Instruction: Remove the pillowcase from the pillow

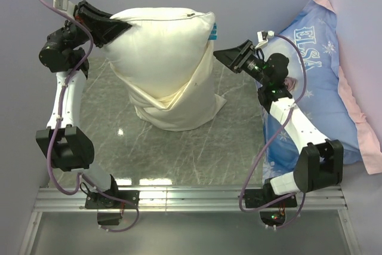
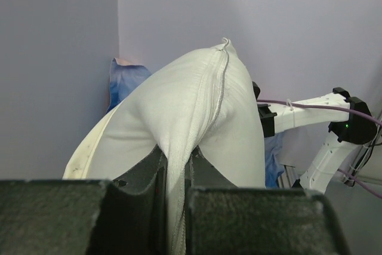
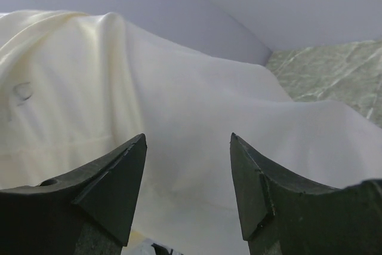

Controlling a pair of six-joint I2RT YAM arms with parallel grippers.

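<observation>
From above, the left gripper (image 1: 121, 28) holds the pillow (image 1: 167, 58), its lower part still inside the pillowcase, upright on the marble table (image 1: 179, 153); its wrist view shows jaws clamped on fabric; the right gripper (image 1: 223, 56), jaws apart in its own view, likely needs a grip on cloth next.

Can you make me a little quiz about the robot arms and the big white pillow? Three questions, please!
1. True or false: the right gripper is open and holds nothing.
2. Which word is printed on the blue pillow lying on the right? A) ANNA B) ELSA C) OLAF
3. Fill in the gap: the left gripper is shut on a top corner of the white ____.

Key
1. True. Its two fingers stand apart beside the white fabric, with nothing between them.
2. B.
3. pillow. The cream pillowcase sits wrinkled around its lower part.
</observation>
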